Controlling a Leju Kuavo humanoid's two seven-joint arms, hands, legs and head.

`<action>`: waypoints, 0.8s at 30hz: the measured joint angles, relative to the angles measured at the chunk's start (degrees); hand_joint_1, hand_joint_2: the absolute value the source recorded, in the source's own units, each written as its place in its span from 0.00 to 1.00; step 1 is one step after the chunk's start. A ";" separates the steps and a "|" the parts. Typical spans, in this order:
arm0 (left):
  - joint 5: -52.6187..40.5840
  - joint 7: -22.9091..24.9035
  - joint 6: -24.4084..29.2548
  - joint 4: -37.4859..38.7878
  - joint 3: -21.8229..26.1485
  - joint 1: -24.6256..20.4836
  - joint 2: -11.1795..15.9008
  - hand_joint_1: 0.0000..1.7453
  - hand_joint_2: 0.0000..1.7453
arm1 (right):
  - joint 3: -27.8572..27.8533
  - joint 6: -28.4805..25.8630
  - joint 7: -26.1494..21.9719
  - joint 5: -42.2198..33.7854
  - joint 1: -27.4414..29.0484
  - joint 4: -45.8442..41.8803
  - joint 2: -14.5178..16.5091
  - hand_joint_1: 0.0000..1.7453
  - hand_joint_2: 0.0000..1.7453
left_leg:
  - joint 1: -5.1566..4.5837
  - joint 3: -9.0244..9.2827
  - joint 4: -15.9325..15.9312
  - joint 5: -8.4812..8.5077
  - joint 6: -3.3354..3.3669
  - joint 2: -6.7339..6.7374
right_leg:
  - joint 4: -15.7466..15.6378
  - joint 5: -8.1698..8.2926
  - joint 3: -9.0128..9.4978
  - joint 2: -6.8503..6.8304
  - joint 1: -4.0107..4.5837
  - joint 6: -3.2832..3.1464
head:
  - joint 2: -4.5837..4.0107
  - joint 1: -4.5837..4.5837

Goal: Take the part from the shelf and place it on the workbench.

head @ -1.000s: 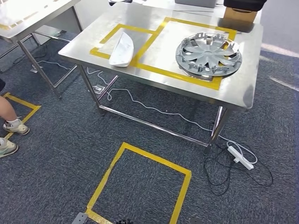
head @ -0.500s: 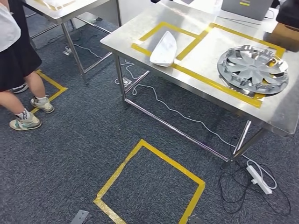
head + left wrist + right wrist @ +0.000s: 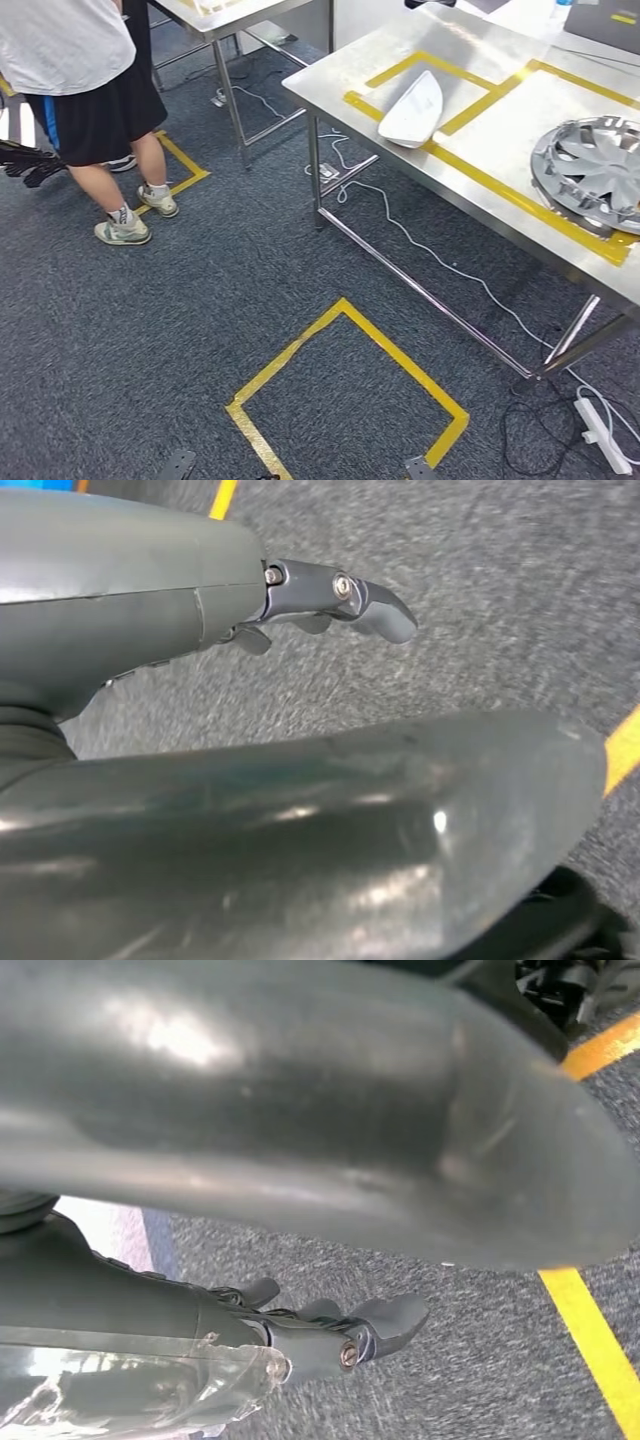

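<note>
Workbench: steel top on metal legs, marked with yellow tape outlines.
White part: lies on the workbench, across the tape line at the near edge of the smaller outline.
Hubcap: silver, lies flat across the right-hand tape line of the larger outline.
Floor: grey carpet, carries a yellow tape square, a white power strip and cables.
</note>
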 joint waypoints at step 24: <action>-1.76 0.30 0.16 0.00 0.00 -0.23 -0.19 0.00 0.00 | -0.17 0.98 0.39 0.73 -0.61 0.01 0.01 0.00 0.00 | -0.10 8.51 -15.64 6.76 2.00 -7.32 | 0.19 0.73 -0.81 5.59 0.14 1.07 | 0.00 0.60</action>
